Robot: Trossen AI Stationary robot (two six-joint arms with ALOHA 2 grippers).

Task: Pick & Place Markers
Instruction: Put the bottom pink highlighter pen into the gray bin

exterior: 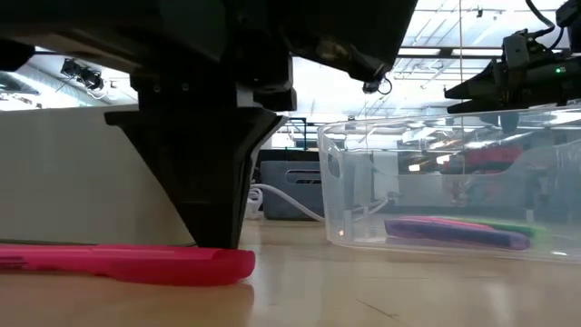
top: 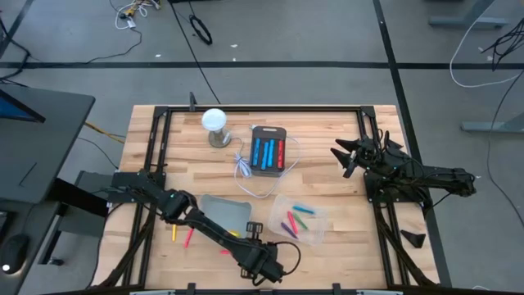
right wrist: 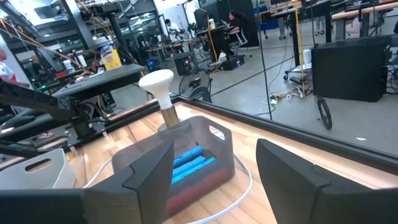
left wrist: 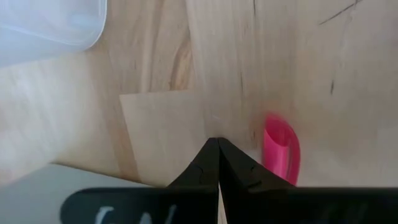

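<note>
Reaching diagonally toward the lower centre of the high view, the left gripper [top: 264,264] stands tip-down on the wooden surface [top: 327,188], fingers pressed together, pinching nothing; a pink marker [left wrist: 281,155] lies just beside them, partly hidden. The right gripper [top: 348,156] hovers at centre right, fingers spread. A clear bin [top: 319,217] holds several markers [top: 296,217]; a grey tray [top: 269,152] holds blue and red ones.

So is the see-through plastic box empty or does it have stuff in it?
Not empty. The clear plastic box holds several markers: the high view shows red, green and purple ones inside, and the low view shows a purple marker lying on its floor.
</note>
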